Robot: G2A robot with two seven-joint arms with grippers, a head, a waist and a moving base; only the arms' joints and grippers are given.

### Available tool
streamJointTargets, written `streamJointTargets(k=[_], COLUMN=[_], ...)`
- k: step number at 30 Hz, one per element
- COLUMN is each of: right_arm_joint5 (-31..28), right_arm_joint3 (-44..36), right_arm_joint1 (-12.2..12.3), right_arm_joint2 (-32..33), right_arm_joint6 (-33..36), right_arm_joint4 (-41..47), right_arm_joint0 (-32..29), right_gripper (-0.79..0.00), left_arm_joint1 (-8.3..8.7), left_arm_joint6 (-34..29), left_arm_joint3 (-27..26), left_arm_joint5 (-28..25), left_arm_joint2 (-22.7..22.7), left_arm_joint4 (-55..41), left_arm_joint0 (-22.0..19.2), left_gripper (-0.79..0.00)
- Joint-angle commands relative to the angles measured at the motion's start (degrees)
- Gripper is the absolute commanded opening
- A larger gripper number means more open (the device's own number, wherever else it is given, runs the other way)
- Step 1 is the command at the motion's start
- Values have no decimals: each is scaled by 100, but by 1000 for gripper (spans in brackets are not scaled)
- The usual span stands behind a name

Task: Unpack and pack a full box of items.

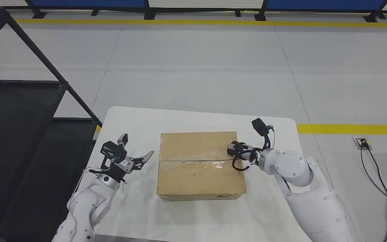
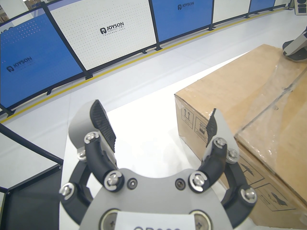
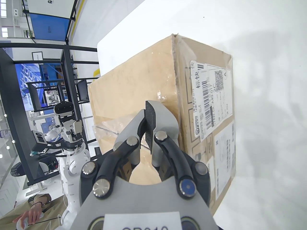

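Note:
A closed brown cardboard box (image 1: 199, 172) stands in the middle of the white table (image 1: 139, 121), its top seam covered with clear tape (image 1: 193, 159). My left gripper (image 1: 136, 149) hovers open just off the box's left end; in the left wrist view its fingers (image 2: 154, 111) spread wide beside the box (image 2: 251, 92), holding nothing. My right gripper (image 1: 233, 148) sits at the right end of the seam. In the right wrist view its fingers (image 3: 146, 113) are pressed together over the box top (image 3: 134, 77), next to a lifted wrinkle of tape (image 3: 105, 128). Whether tape is pinched is unclear.
A white shipping label (image 3: 208, 96) covers the box's right end face. A black metal frame (image 1: 36, 121) stands off the table's left side. Bare table surrounds the box, widest at the left and right. Blue and white fence panels (image 2: 103, 29) line the floor beyond.

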Motion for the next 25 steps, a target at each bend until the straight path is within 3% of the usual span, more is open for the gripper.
streamJointTargets(k=[1, 9, 10, 12, 13, 17, 18, 22, 25], right_arm_joint5=[-17, -336, -414, -589, -696, -912, -921, -912, -911], right_arm_joint3=[-48, -473, -541, -656, -716, -813, -816, -813, -812], right_arm_joint1=[19, 113, 123, 140, 148, 156, 156, 156, 156], right_arm_joint2=[87, 648, 727, 880, 946, 1063, 1065, 1063, 1062], right_arm_joint6=[-16, -362, -450, -619, -713, -892, -898, -893, -892], right_arm_joint4=[17, 214, 241, 324, 354, 465, 465, 466, 465], right_arm_joint0=[-62, -603, -693, -873, -962, -1138, -1146, -1138, -1138], right_gripper=[-785, -785, -748, -342, -9, 0, -469, -236, -112], left_arm_joint1=[1, 6, 6, 4, 4, 4, 4, 4, 4], left_arm_joint6=[6, 61, 57, 53, 47, 52, 51, 52, 52], left_arm_joint3=[6, 15, 13, 15, 15, 18, 18, 18, 18], left_arm_joint5=[4, 177, 196, 257, 272, 294, 295, 295, 294], left_arm_joint2=[-1, -142, -157, -187, -195, -218, -217, -218, -218], left_arm_joint4=[2, -137, -159, -212, -232, -262, -262, -262, -262], left_arm_joint0=[-8, -43, -42, -39, -37, -32, -32, -32, -32], left_gripper=[0, 0, 0, 0, 0, 0, 0, 0, -1])
